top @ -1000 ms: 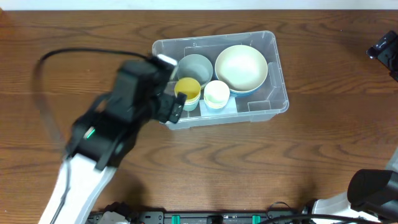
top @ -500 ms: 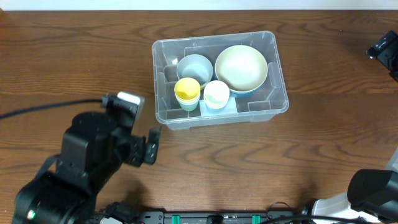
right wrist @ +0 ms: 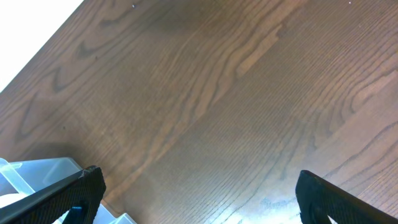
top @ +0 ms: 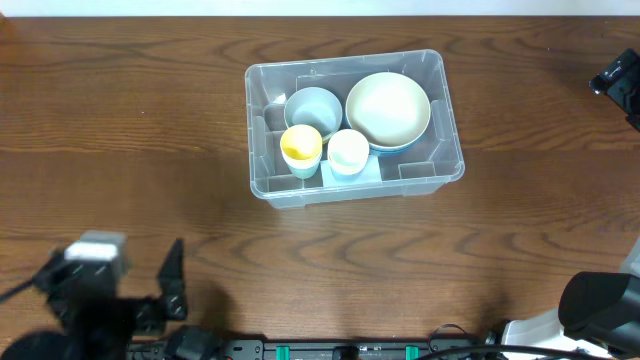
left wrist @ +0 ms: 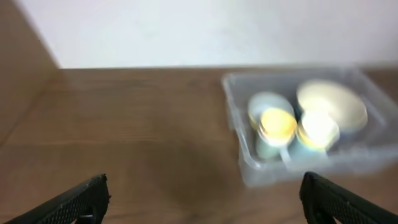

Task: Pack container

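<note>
Shows a dark wooden table (top: 120, 120) from above, with the container (top: 445, 150), clear plastic, sitting slightly toward 12 o'clock of centre. Holds four pieces inside: a grey-blue bowl (top: 312, 108) at 10 o'clock, a large cream bowl (top: 388, 108) at 2 o'clock, a yellow cup (top: 301, 146) at 7 o'clock, and a pale cup (top: 348, 150) just beside it at 6 o'clock.

Places the left gripper (top: 172, 292) at the table's 7 o'clock edge, well apart from the container; in its own blurred wrist view, jaws spread wide with nothing between. Puts the right gripper (right wrist: 199, 193) over bare wood, likewise spread and empty, with only a corner of the container at 8 o'clock of that view.

Reads as packing finished or nearly so: no loose item visible on the wood, no lid in sight. Calls next for either a further item from outside these views, or simply parking both arms clear of the rim.
</note>
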Available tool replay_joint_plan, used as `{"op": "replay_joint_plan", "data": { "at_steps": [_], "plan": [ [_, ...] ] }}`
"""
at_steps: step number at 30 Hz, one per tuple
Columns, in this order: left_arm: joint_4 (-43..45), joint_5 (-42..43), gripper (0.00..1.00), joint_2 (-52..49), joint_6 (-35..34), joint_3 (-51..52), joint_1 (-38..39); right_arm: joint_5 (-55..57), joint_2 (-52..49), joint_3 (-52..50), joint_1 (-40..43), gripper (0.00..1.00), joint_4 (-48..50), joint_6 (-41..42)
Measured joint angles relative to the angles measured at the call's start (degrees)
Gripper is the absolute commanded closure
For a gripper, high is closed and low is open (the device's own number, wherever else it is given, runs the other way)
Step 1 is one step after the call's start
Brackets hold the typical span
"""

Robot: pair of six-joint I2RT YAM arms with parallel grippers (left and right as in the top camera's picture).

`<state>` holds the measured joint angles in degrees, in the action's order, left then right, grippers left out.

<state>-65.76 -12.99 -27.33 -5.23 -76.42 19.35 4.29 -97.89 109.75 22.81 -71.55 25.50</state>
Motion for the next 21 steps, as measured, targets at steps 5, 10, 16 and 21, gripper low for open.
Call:
{"op": "replay_joint_plan", "data": {
  "at_steps": [5, 10, 16, 21],
  "plan": [
    [12.7, 2.75, 0.02, 7.52, -3.34, 8.15, -9.14, 0.0, 0.0, 0.0, 0.0, 0.01, 0.02, -0.02],
    [35.71, 7.69, 0.02, 13.92, -4.26, 26.08, -13.09, -0.02, 0.0, 0.0, 0.0, 0.01, 0.0, -0.02],
    [60.52, 11.85, 0.02, 17.62, -5.07, 49.35, -13.31, -0.02, 0.0, 0.0, 0.0, 0.01, 0.02, 0.0],
    [69.02, 13.11, 0.02, 17.92, -5.29, 62.29, -13.35, -0.02, 0.0, 0.0, 0.0, 0.01, 0.0, 0.0]
  ]
}}
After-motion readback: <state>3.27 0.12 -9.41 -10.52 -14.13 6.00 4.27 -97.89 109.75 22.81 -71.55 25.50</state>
